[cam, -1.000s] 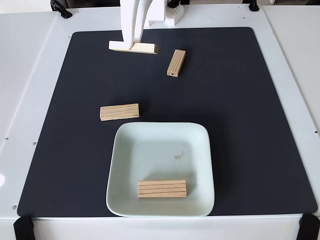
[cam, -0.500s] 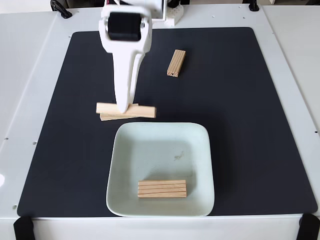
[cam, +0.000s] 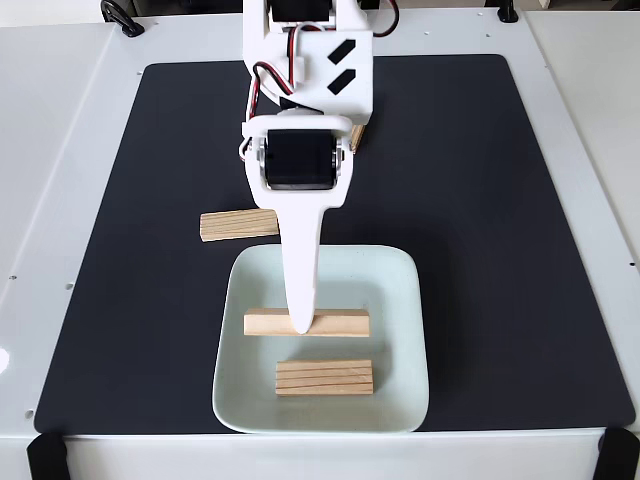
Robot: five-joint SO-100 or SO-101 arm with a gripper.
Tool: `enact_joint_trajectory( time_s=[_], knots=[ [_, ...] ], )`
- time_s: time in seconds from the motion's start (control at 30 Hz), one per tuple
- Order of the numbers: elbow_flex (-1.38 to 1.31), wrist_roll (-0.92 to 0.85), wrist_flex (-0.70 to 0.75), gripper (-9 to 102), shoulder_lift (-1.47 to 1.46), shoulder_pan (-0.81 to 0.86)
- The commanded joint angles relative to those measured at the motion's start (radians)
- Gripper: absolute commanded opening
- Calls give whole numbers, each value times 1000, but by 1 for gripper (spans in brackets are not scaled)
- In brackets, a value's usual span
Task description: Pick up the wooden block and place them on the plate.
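My white gripper (cam: 300,322) reaches down over the pale mint-green plate (cam: 405,330) and is shut on a wooden block (cam: 340,323), held crosswise above the plate's middle. A second wooden block (cam: 324,377) lies flat inside the plate near its front rim. A third wooden block (cam: 238,224) rests on the black mat just beyond the plate's far left corner. Another wooden block (cam: 357,135) is mostly hidden behind the arm, with only a sliver showing at the arm's right edge.
The black mat (cam: 500,200) covers most of the white table (cam: 60,150). The arm's body with its servo and wires (cam: 305,90) stands over the mat's far middle. Black clamps sit at the near corners (cam: 45,455).
The gripper has carried its block from the mat's far edge, over the loose block beside the plate, to above the plate's middle. The other blocks have stayed put.
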Motion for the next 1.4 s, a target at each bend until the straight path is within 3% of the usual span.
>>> enact_joint_trajectory(
  time_s=[0.0, 0.97, 1.23, 1.37],
  knots=[
    [-92, -3, 3, 0, -15, -11],
    [-89, -3, 3, 0, -92, -9],
    [-69, -11, 3, 23, -81, -9],
    [-51, -11, 3, 25, -78, -11]
  ],
)
